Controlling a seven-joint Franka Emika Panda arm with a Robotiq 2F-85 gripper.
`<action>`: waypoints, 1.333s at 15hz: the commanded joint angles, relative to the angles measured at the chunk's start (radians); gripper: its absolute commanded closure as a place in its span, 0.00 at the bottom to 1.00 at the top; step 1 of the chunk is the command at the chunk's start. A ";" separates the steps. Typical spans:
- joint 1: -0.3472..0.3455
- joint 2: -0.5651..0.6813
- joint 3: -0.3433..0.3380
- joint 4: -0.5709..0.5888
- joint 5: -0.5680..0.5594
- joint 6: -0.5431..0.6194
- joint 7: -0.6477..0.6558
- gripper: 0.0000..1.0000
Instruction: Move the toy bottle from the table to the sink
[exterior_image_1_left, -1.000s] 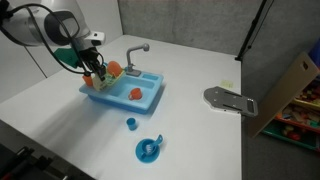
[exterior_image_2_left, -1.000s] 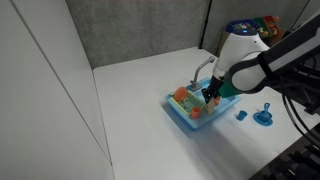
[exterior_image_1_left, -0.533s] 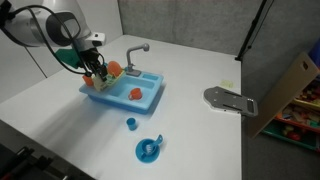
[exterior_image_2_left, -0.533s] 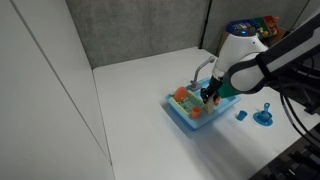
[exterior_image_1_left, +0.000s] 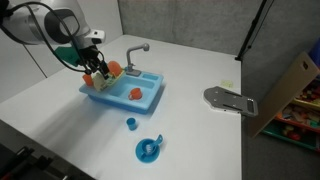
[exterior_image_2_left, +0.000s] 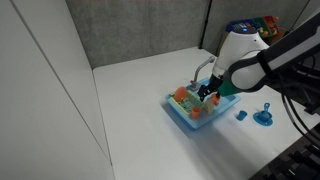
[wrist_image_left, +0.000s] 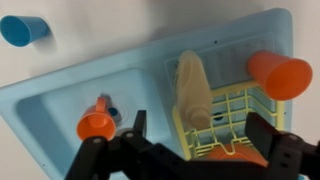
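In the wrist view the cream-white toy bottle (wrist_image_left: 192, 85) lies lengthwise on a yellow rack (wrist_image_left: 232, 118) in one basin of the light-blue sink (wrist_image_left: 60, 90). My gripper (wrist_image_left: 200, 130) hangs just above it, open. Its two dark fingers stand wide on either side of the bottle's end, and nothing is between them. In both exterior views the gripper (exterior_image_1_left: 97, 74) (exterior_image_2_left: 207, 92) hovers over the rack end of the sink (exterior_image_1_left: 148, 97) (exterior_image_2_left: 186, 118). The bottle is small but can be made out there.
An orange cup (wrist_image_left: 278, 72) sits at the rack's edge and an orange toy (wrist_image_left: 97, 124) in the other basin. The grey faucet (exterior_image_1_left: 138, 48) rises behind the sink. A small blue cup (exterior_image_1_left: 131, 124) and a round blue dish (exterior_image_1_left: 148, 150) stand on the table, with a grey tool (exterior_image_1_left: 230, 101) further off.
The jaws have gone from shut to wide open, letting the toy bottle go onto the rack. The gripper has risen slightly.
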 joint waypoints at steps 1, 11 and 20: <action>-0.002 -0.067 0.000 -0.029 0.014 -0.033 -0.028 0.00; -0.038 -0.235 -0.001 -0.062 -0.008 -0.199 -0.032 0.00; -0.135 -0.427 0.009 -0.118 -0.007 -0.389 -0.157 0.00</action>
